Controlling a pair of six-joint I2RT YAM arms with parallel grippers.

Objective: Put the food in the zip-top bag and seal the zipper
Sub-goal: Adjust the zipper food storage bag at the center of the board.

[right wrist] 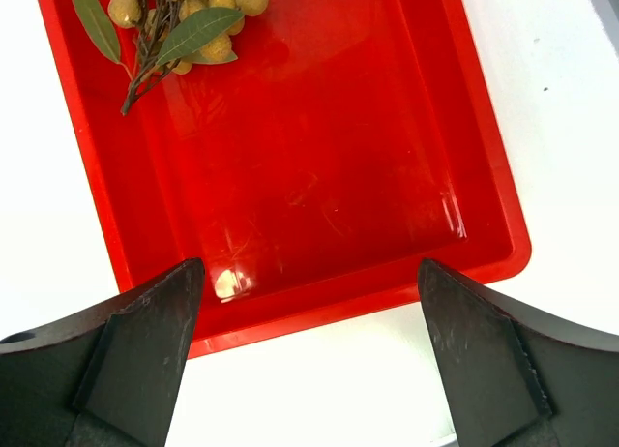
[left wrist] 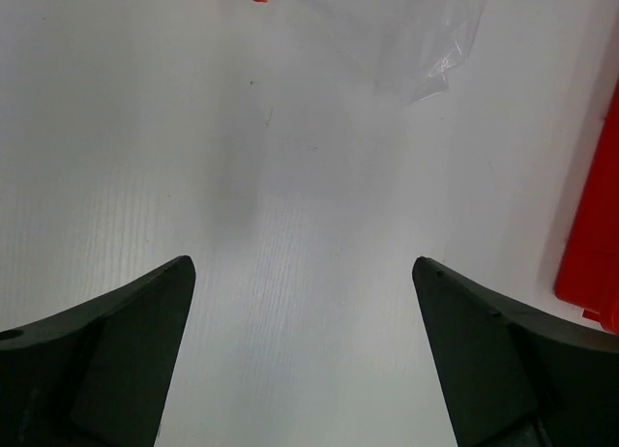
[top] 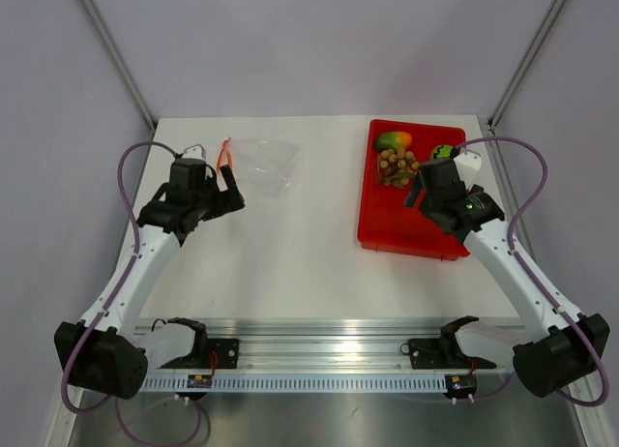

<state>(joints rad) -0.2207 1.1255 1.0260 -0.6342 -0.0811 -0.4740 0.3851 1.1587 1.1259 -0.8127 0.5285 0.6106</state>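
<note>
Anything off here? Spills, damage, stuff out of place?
Nothing stands out. The mango, ball bunch and green fruit sit in the red tray; the clear bag lies crinkled on the table. The left tool and right tool are open, empty.

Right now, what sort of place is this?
Probably a robotics lab cell: a white table walled by plain panels, two arms bolted to a metal rail, toy food in a red tray.

Left arm [top: 145, 263] stretching from lower left of the overhead frame toward upper left, left gripper [top: 234, 193] with jaws spread wide, right arm [top: 513, 263] angling up from lower right, right gripper [top: 417, 192] equally wide, both holding nothing
</note>
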